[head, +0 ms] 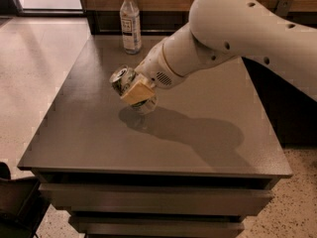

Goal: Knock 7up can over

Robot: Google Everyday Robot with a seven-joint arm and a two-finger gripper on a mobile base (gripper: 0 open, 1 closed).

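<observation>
Item: 7up can [121,79], small silver aluminium can with green markings and a shiny pull-tab top. It sits over the left-centre part of the table [74,133], strongly tilted, its top turned up and toward the table's left side and its lower end pointing down at the surface. A dark shadow lies on the table directly under it; whether the lower end touches the table cannot be told. Item: gripper [134,94], tan-padded, at the end of a thick white arm [223,29] that reaches in from the table's right side and above. The pincer is clamped on the can, with one tan finger [137,89] lying flat across the can's side. Item: water bottle [131,21], clear plastic with a white cap and a paper label, standing upright near the table's far edge, well apart from the can. Item: table, grey flat top, with drawer fronts [148,197] beneath its near edge. The arm's broad shadow falls across the middle of the table.
</observation>
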